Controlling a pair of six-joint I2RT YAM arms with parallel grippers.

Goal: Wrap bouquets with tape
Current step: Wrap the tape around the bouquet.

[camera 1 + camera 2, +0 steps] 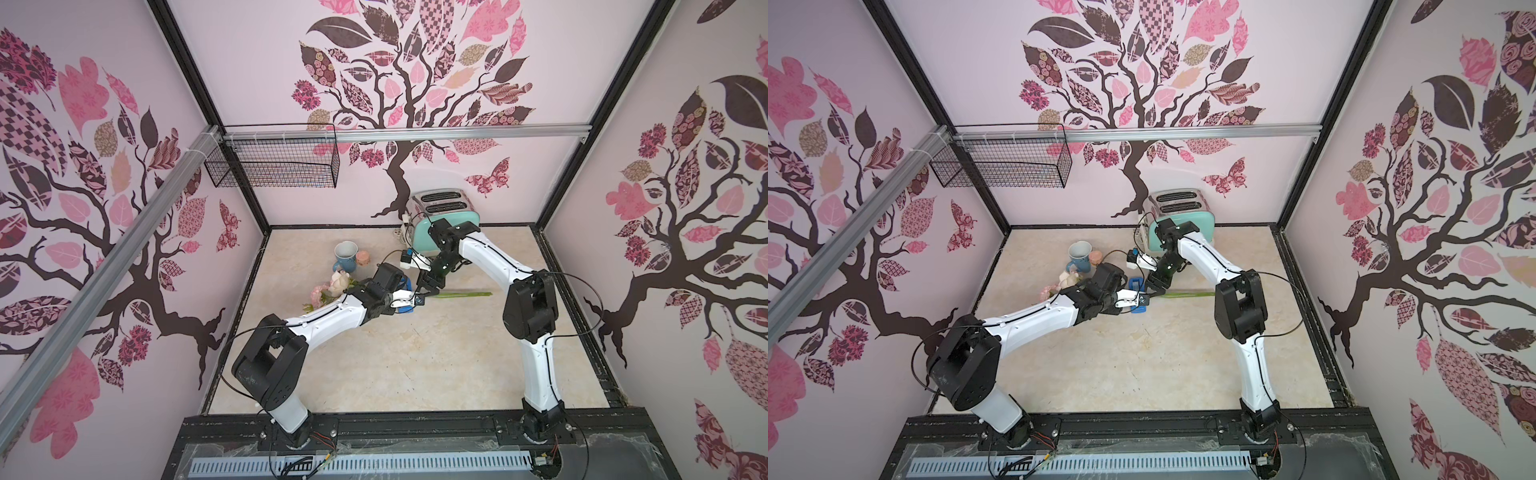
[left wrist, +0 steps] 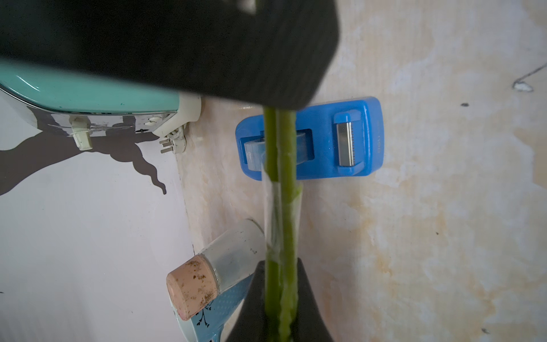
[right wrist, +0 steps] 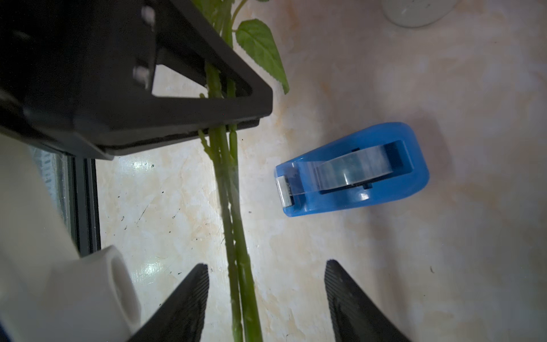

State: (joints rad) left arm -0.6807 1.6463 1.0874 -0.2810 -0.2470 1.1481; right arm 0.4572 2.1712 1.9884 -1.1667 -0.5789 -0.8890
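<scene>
Left end effector point(image 2: 279, 266) clamps the stems point(image 3: 233, 207), right end effector point(image 3: 266, 264) gapes over them; closing carelessly could snag the loose tape strip point(image 2: 273, 219) and peel it.

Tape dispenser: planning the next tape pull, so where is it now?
The blue tape dispenser sits mid-table, partly hidden under the left gripper in both top views, right beside the bouquet stems that gripper holds.

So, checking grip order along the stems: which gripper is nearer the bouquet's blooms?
Left. The left gripper clamps the stems closer to the blooms; the right gripper, open, straddles them farther toward the cut ends.
</scene>
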